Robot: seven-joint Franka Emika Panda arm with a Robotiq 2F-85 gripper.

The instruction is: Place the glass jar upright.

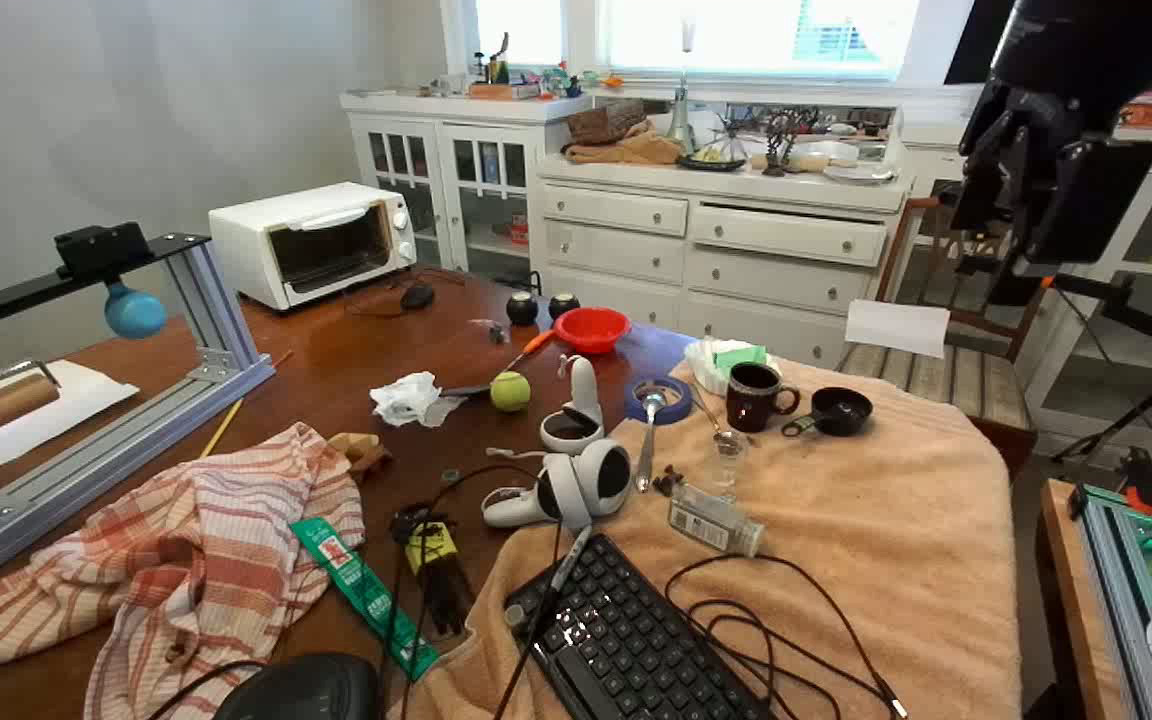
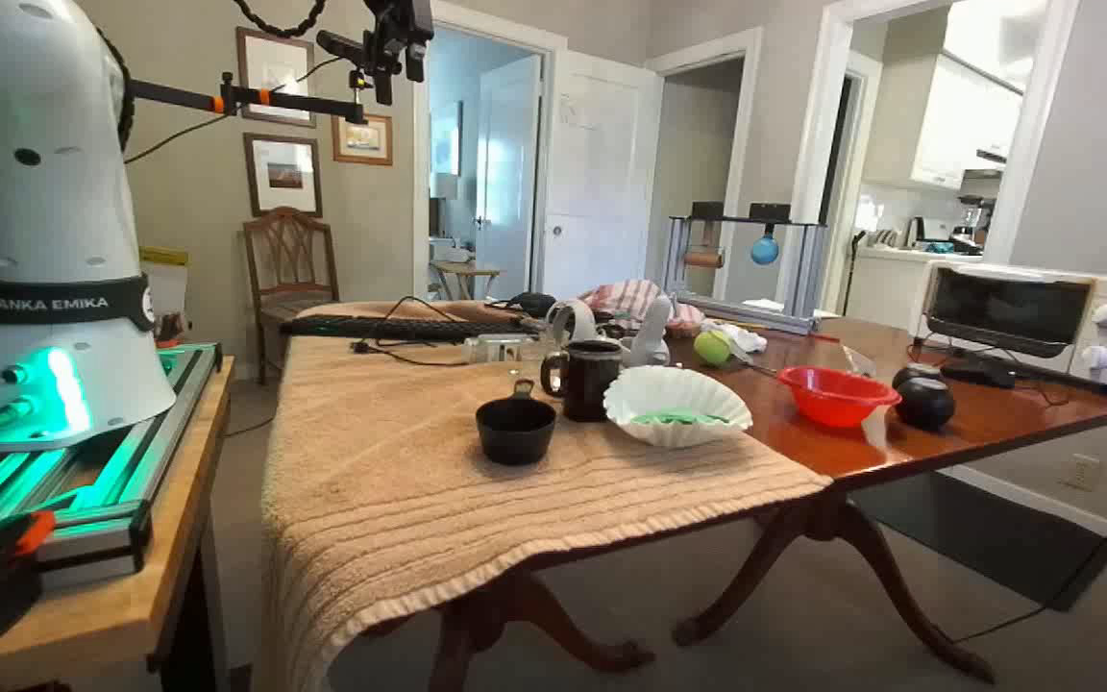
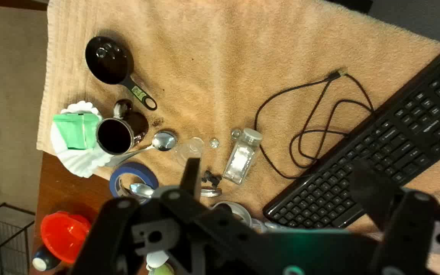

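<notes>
The clear glass jar (image 1: pixel 708 521) lies on its side on the tan towel (image 1: pixel 896 560), with a label and a pale cap. It also lies on its side in the wrist view (image 3: pixel 242 157), cap end away from the gripper, and is partly visible in an exterior view (image 2: pixel 504 349). My gripper (image 3: pixel 277 168) is open and empty, its fingers wide apart. It hangs high above the towel, apart from the jar, in both exterior views (image 1: pixel 1021 240) (image 2: pixel 400 77). In the wrist view the jar shows between the fingers, nearer the left one.
A clear cup (image 1: pixel 728 458), dark mug (image 1: pixel 754 397), black scoop (image 1: pixel 839 411) and spoon (image 1: pixel 647 445) stand or lie near the jar. A keyboard (image 1: pixel 636 640), looping black cable (image 1: pixel 786 610) and white controllers (image 1: pixel 581 485) lie around it. Small glass beads (image 3: pixel 214 143) lie beside it.
</notes>
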